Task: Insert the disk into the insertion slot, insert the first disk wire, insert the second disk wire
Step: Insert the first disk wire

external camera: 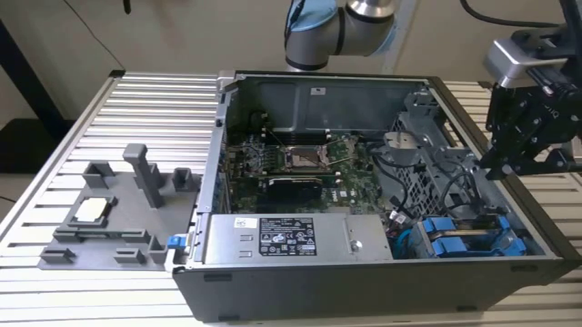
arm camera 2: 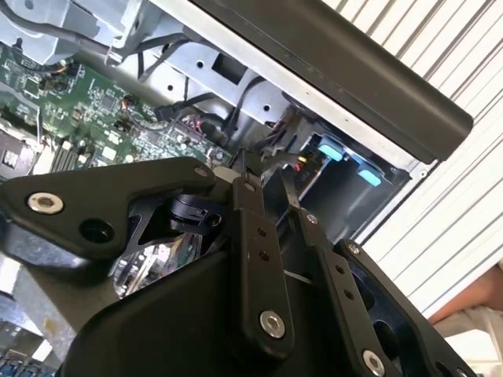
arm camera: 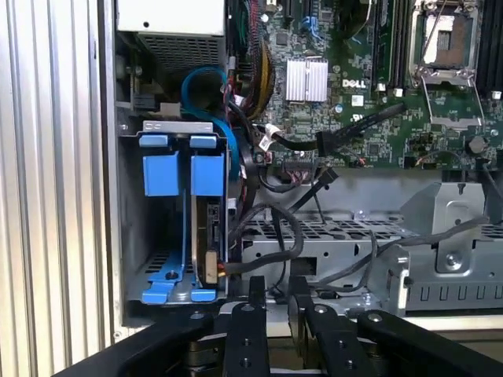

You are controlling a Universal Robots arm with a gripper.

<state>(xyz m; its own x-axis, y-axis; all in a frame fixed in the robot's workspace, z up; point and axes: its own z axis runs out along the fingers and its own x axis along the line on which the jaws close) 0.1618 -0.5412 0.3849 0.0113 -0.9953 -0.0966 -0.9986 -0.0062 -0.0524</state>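
The disk (arm camera: 209, 239) stands edge-on inside the grey drive cage (arm camera: 132, 228), in its insertion slot, with its blue carrier tab (arm camera: 207, 174) facing out. A second blue carrier (arm camera: 155, 169) sits beside it. In the exterior view both blue carriers (external camera: 456, 240) show at the case's near corner on the exterior view's right. A black cable curls next to the disk's edge, plugged into it. My gripper (arm camera: 277, 287) hovers just outside the case wall near the cage, open by a narrow gap with nothing in it; it also shows as the gripper (external camera: 498, 170) and the gripper (arm camera 2: 269, 177).
The open computer case (external camera: 382, 289) lies on a slatted metal table (external camera: 136, 102). Inside are a motherboard (external camera: 291, 163) and a labelled power supply (external camera: 291, 238). A grey parts fixture (external camera: 118, 211) stands on the table at the exterior view's left.
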